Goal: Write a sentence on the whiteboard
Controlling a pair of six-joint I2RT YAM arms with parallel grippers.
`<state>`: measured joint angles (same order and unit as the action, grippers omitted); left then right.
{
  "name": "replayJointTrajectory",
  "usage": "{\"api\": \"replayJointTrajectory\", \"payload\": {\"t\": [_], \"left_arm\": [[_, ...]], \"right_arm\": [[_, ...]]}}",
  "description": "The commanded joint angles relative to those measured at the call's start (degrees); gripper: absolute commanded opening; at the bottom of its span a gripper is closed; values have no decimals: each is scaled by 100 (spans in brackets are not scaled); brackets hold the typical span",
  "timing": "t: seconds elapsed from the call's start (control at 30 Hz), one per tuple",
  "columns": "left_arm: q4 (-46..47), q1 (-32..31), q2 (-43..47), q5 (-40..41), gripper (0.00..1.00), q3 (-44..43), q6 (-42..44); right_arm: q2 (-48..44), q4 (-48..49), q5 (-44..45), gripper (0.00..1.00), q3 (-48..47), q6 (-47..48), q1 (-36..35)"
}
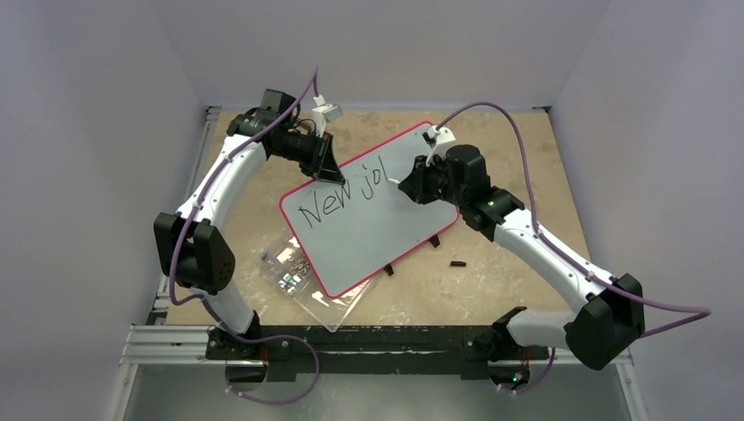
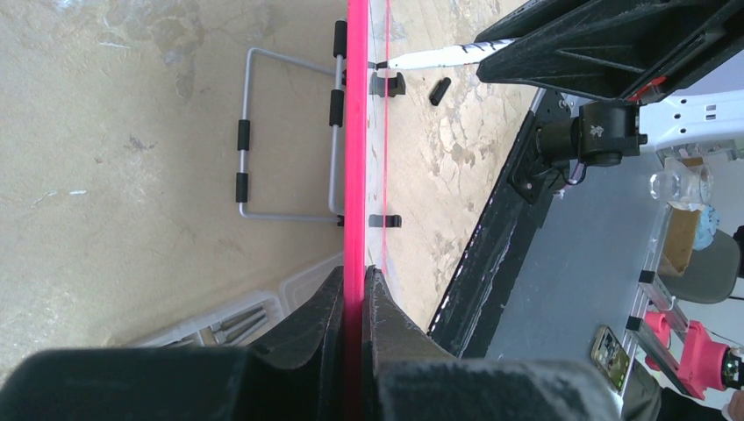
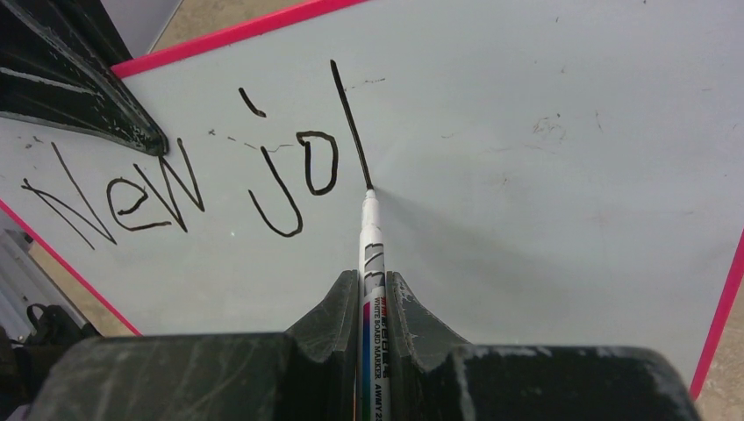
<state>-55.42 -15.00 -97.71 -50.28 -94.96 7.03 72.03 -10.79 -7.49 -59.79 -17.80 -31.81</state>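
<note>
The left pincer (image 2: 355,274) clamps the rim of the board (image 1: 377,224), likely to steady it, while the right pincer (image 3: 373,279) grips the marker (image 3: 371,224), tip pressed on the unfinished sentence (image 3: 350,123).

Plain pale grey walls (image 1: 88,114) close in the worktop (image 1: 526,272) on the left, back and right, and the light is soft and even, casting only faint shadows. The worktop is tan and mottled with worn, lighter patches, and an aluminium rail (image 1: 171,340) runs along its near side. In the left wrist view a grey floor (image 2: 570,289) lies beyond that edge, with a grey chair (image 2: 715,263) and a cardboard box (image 2: 677,250) at the far right
</note>
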Motion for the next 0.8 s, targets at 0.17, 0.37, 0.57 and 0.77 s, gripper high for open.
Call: {"api": "replayJointTrajectory", "payload": {"t": [0.17,0.37,0.57,0.77], "left_arm": [[146,-20,283,10,0,-84,159],[147,-20,288,1,0,-80,161],[146,-21,288,-7,0,-76,159],[145,-20,287,-3,0,-80,159]], "right_arm": [[-64,5,-81,0,-42,-23,17],[116,-19,-95,0,-422,-30,17],[285,-72,55,0,-780,-68,17],[382,-146,313,0,-980,-53,18]]}}
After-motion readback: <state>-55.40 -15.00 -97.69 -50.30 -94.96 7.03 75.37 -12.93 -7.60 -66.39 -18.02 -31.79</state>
